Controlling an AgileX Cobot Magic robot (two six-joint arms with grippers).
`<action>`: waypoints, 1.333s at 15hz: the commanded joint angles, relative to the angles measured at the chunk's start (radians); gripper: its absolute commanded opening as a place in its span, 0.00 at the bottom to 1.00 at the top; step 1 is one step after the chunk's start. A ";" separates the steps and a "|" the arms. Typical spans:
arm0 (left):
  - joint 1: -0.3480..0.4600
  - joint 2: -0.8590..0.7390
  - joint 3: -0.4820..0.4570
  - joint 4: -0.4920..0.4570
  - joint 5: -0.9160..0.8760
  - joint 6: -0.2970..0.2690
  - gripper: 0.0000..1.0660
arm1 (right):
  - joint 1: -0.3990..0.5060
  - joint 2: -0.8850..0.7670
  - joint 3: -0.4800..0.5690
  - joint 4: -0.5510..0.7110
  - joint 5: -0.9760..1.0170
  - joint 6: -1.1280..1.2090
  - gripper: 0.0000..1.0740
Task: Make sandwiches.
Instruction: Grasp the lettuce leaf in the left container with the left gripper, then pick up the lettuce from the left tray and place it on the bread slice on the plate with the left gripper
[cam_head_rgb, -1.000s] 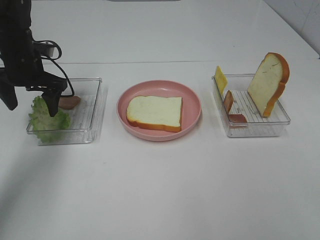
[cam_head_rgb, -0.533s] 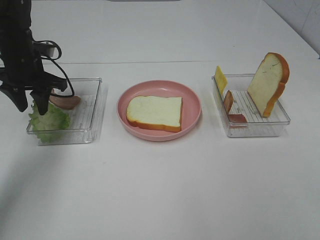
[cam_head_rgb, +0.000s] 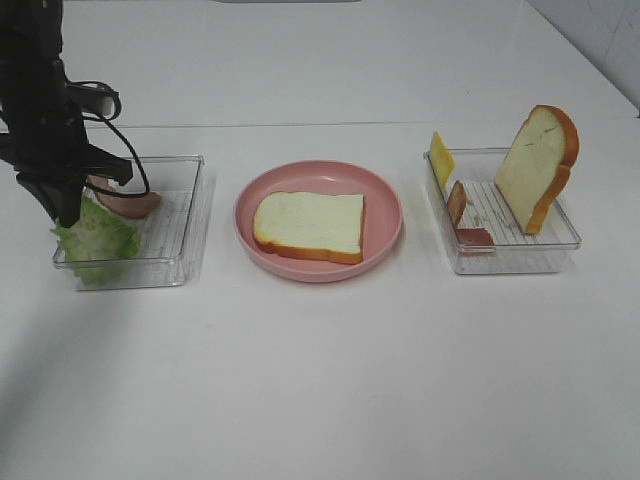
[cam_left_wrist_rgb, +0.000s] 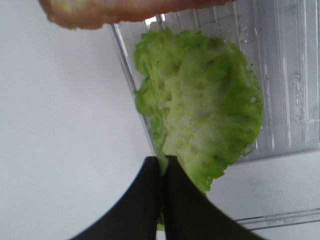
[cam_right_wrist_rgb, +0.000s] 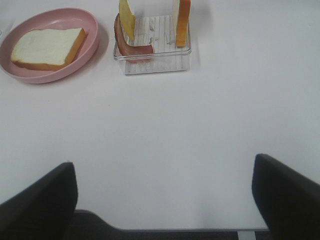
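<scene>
Bread slice (cam_head_rgb: 308, 222) on pink plate (cam_head_rgb: 385, 212), ctr of glossy white table (cam_head_rgb: 320, 380).

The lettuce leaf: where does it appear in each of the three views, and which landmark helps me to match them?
Exterior high: the lettuce leaf lies in the clear tray at the left, under the left tool.
Left wrist: the leaf fills the middle, its edge pinched by the shut tool.
Right wrist: not in it.
Shared landmark: the ribbed clear tray under the leaf, seen in both of those views.
</scene>
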 joint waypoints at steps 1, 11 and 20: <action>-0.003 0.003 0.007 -0.003 0.044 0.000 0.00 | 0.000 -0.029 0.004 0.007 -0.007 -0.001 0.84; -0.047 -0.194 -0.027 -0.184 0.025 0.009 0.00 | 0.000 -0.029 0.004 0.007 -0.007 -0.001 0.84; -0.147 -0.123 -0.097 -0.772 -0.125 0.320 0.00 | 0.000 -0.029 0.004 0.007 -0.007 -0.001 0.84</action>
